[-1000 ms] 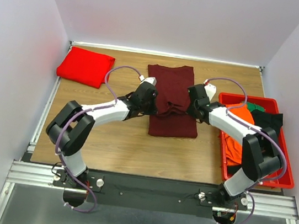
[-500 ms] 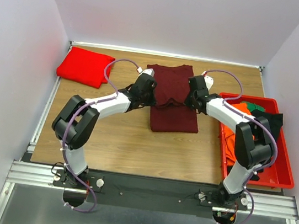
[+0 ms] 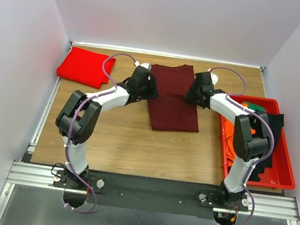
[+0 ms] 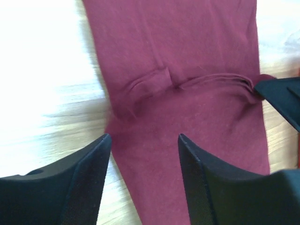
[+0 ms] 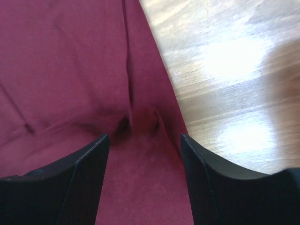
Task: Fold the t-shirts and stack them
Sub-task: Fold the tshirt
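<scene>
Both jaws are standing open: overhead, the left gripper (image 3: 144, 84) and right gripper (image 3: 196, 92) are flanking the maroon t-shirt (image 3: 173, 107) mid-bench (image 3: 118, 141), the red t-shirt (image 3: 85, 66) lying folded far left. Each wrist view is showing nothing held above wrinkled maroon cloth. Folding seems underway; next, gripping its edges for another fold.

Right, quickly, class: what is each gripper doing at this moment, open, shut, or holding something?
Left gripper: open, holding nothing, over the maroon t-shirt.
Right gripper: open, holding nothing, over the same shirt.
</scene>
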Robot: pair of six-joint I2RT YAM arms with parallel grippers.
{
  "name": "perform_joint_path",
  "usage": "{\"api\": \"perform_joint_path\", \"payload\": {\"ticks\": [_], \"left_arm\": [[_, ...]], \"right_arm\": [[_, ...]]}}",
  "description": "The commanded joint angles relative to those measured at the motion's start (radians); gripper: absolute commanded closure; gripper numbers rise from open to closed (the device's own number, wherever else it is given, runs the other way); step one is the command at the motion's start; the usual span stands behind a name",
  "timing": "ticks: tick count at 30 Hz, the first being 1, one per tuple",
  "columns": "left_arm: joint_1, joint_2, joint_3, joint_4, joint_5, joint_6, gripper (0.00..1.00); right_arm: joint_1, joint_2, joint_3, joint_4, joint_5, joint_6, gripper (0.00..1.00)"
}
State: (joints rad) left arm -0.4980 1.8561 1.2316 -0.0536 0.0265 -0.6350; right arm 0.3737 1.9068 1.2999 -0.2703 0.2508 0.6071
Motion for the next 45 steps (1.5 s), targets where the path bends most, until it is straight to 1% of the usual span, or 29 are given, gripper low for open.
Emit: {"api": "perform_joint_path", "payload": {"ticks": [1, 2, 4, 5, 6, 7, 8, 9, 11, 12, 14, 18, 20, 21, 23, 29, 32, 35, 37, 40, 44, 45], "left_arm": [[0.003, -0.104, -0.02, -0.006, -0.017, 0.02, 0.32], [0.0, -0.119, -0.043, -0.006, -0.017, 0.014, 0.32], [-0.01, -0.155, -0.066, 0.0, -0.019, 0.001, 0.35], [-0.016, -0.161, -0.078, 0.001, -0.046, -0.003, 0.37], [-0.03, -0.161, -0.081, 0.003, -0.048, -0.005, 0.52], [-0.04, -0.158, -0.083, 0.001, -0.045, -0.014, 0.57], [-0.051, -0.156, -0.084, 0.001, -0.046, -0.018, 0.61], [-0.062, -0.144, -0.087, 0.006, -0.048, -0.025, 0.72], [-0.099, -0.124, -0.074, 0.014, -0.051, -0.035, 0.8], [-0.111, -0.094, -0.064, 0.014, -0.048, -0.037, 0.89], [-0.145, -0.055, -0.044, 0.011, -0.037, -0.048, 0.97], [-0.197, -0.029, -0.081, 0.018, -0.04, -0.098, 1.0], [-0.212, -0.031, -0.118, 0.034, -0.031, -0.121, 1.0], [-0.217, -0.038, -0.16, 0.044, -0.031, -0.144, 1.0], [-0.235, -0.05, -0.225, 0.047, -0.031, -0.16, 1.0], [-0.272, -0.1, -0.339, 0.047, -0.031, -0.17, 1.0], [-0.286, -0.159, -0.429, 0.047, -0.031, -0.192, 1.0], [-0.31, -0.214, -0.498, 0.035, -0.036, -0.221, 1.0], [-0.326, -0.279, -0.53, 0.02, -0.042, -0.238, 1.0], [-0.366, -0.356, -0.59, -0.002, -0.042, -0.273, 1.0], [-0.421, -0.451, -0.652, -0.023, -0.031, -0.316, 1.0], [-0.427, -0.484, -0.656, -0.05, -0.031, -0.318, 1.0]], "right_arm": [[-0.006, -0.092, 0.003, 0.011, -0.033, -0.024, 0.32], [-0.006, -0.11, -0.016, 0.013, -0.045, -0.024, 0.33], [0.01, -0.161, -0.05, 0.019, -0.062, -0.02, 0.35], [0.02, -0.17, -0.082, 0.025, -0.059, -0.018, 0.37], [0.03, -0.178, -0.091, 0.028, -0.061, -0.018, 0.4], [0.046, -0.183, -0.102, 0.031, -0.068, -0.018, 0.43], [0.051, -0.181, -0.111, 0.042, -0.068, -0.02, 0.43], [0.056, -0.177, -0.122, 0.045, -0.071, -0.02, 0.44], [0.059, -0.155, -0.123, 0.052, -0.076, -0.02, 0.47], [0.059, -0.147, -0.123, 0.052, -0.076, -0.02, 0.47], [0.059, -0.135, -0.132, 0.052, -0.076, -0.012, 0.48], [0.059, -0.153, -0.209, 0.052, -0.068, 0.025, 0.5], [0.063, -0.158, -0.264, 0.054, -0.079, 0.039, 0.53], [0.071, -0.17, -0.287, 0.054, -0.079, 0.042, 0.53], [0.102, -0.204, -0.353, 0.056, -0.064, 0.065, 0.53], [0.211, -0.294, -0.488, 0.057, -0.047, 0.152, 0.53], [0.277, -0.351, -0.563, 0.057, -0.045, 0.189, 0.53], [0.341, -0.403, -0.605, 0.057, -0.053, 0.227, 0.53], [0.372, -0.434, -0.629, 0.056, -0.062, 0.247, 0.53], [0.464, -0.495, -0.685, 0.052, -0.07, 0.29, 0.53], [0.488, -0.564, -0.741, 0.014, -0.082, 0.316, 0.53], [0.488, -0.61, -0.752, -0.001, -0.084, 0.318, 0.53]]}}
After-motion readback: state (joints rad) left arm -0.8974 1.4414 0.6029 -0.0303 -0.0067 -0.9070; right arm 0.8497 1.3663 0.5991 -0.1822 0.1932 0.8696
